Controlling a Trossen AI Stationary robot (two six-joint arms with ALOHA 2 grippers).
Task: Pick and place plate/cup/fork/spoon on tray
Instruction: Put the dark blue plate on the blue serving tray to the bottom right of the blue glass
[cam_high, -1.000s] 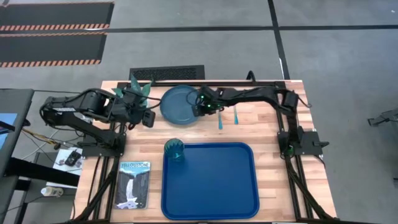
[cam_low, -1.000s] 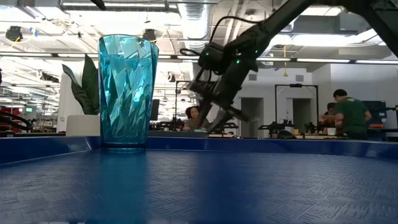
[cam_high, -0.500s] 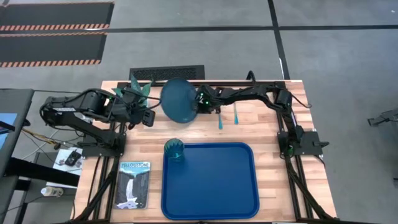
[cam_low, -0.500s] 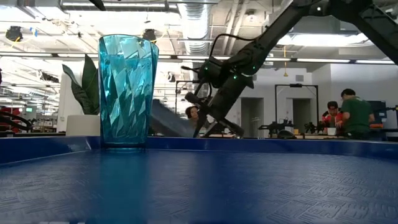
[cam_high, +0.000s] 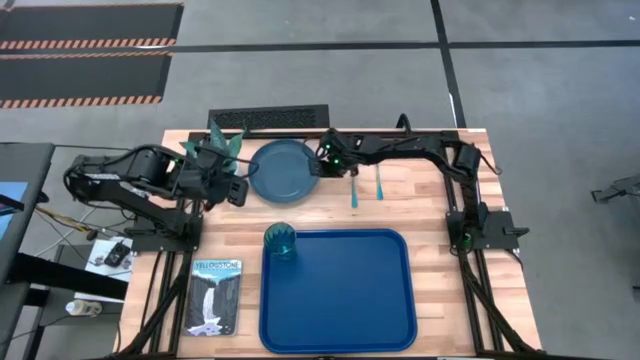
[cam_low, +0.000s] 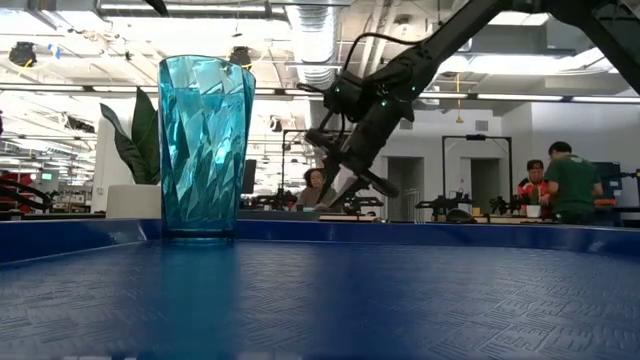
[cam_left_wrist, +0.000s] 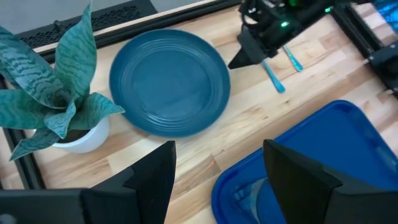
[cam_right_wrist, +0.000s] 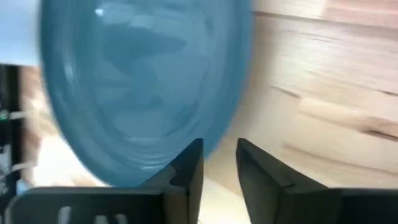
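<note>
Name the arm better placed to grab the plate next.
Right. The right gripper hovers open at the plate's rim; the left gripper waits near the potted plant.

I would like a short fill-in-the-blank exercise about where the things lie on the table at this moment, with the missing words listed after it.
1. The cup stands inside the ____, in a corner of it.
2. The plate lies flat on the wooden ____, not on the tray.
3. The right gripper is beside the rim of the ____.
4. The left gripper waits near the potted ____.

Missing words: tray; table; plate; plant
</note>
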